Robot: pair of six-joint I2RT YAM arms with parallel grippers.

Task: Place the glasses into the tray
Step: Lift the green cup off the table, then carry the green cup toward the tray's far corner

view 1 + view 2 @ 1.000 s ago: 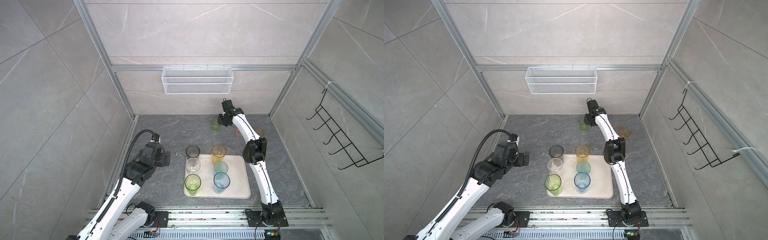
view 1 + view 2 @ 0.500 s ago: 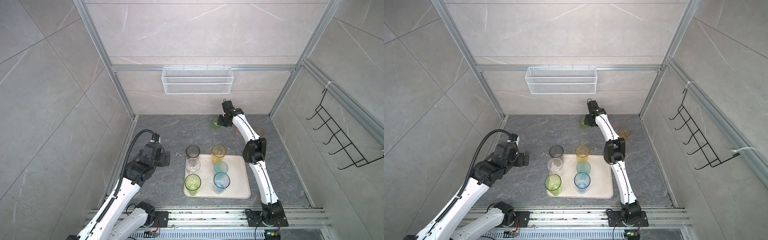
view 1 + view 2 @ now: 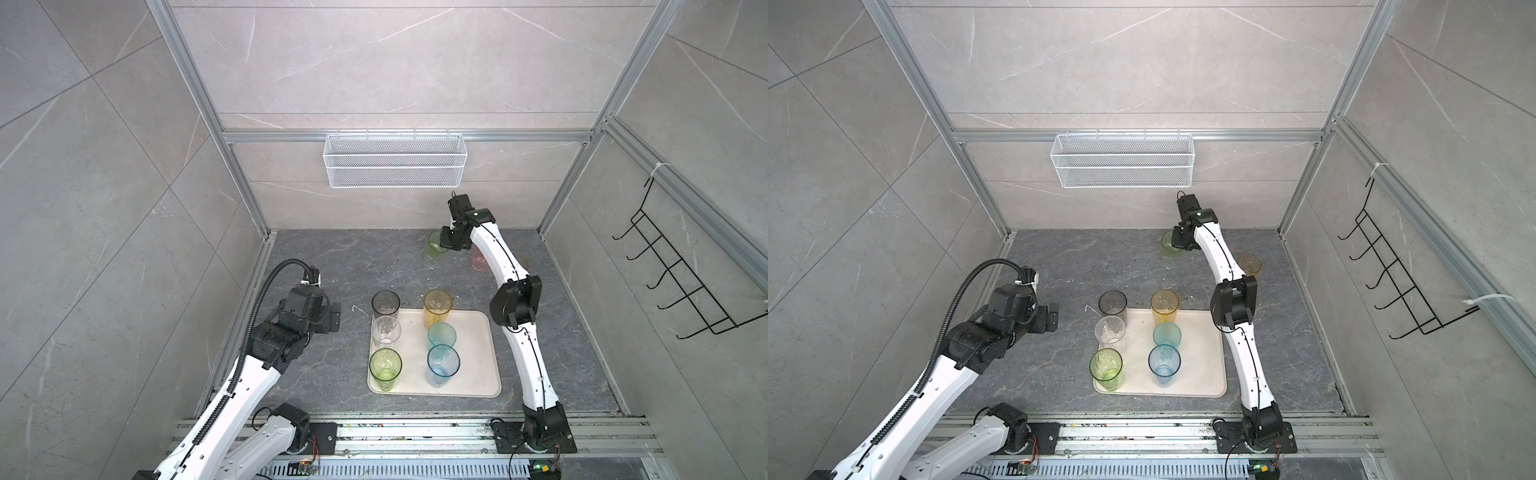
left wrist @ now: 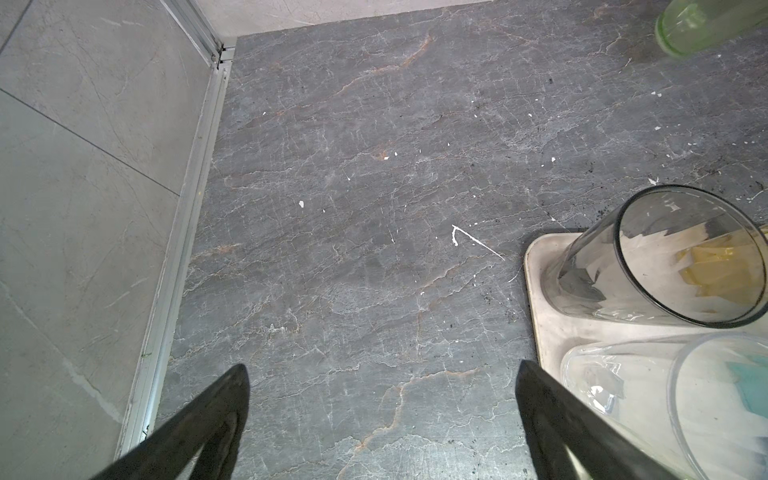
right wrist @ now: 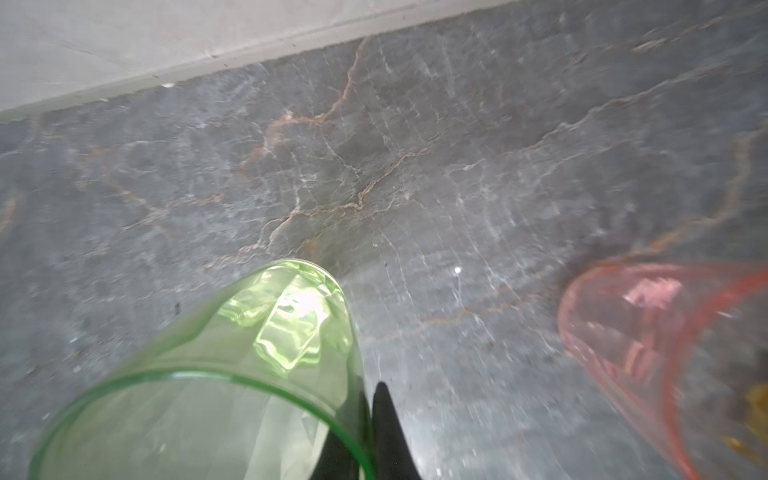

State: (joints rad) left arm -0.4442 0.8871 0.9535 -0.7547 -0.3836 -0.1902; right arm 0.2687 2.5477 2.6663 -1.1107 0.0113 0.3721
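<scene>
Stone floor [image 3: 353, 257], right arm [image 3: 494, 249] outstretched, right gripper [image 5: 368, 411] pinching green glass [image 5: 249, 374]

Tray [image 3: 478, 365] right strip bare, open from above. Six glasses [image 3: 386, 328] fill its left and middle columns. Counter [image 3: 332, 257] left of tray is clear. Back right tight: green glass [image 3: 433, 248], pink glass [image 3: 478, 260], amber glass [image 3: 1249, 264] crowd the right arm [image 3: 498, 253].
</scene>
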